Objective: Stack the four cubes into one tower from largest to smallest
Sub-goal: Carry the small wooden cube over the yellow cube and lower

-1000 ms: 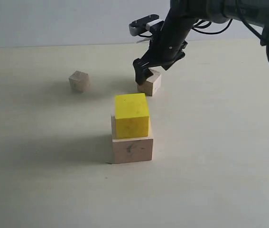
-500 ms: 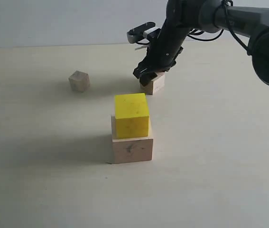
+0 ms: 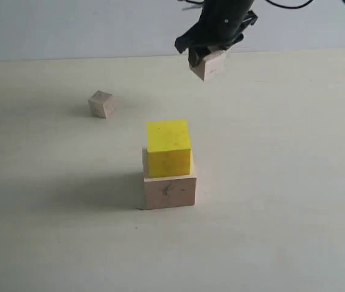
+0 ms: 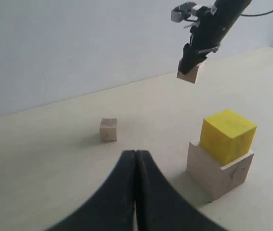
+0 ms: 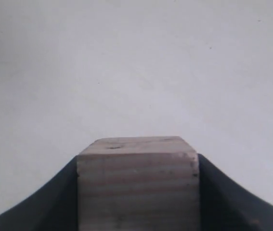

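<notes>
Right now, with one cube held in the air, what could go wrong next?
1. The medium-small wood cube hangs tilted in the right gripper, so it may land on an edge or slip.
2. The yellow cube seems to sit off-centre on the large cube; a push while placing could shift it.

Pale beige table (image 3: 294, 231) meets plain whitish wall (image 3: 69, 27).
</notes>
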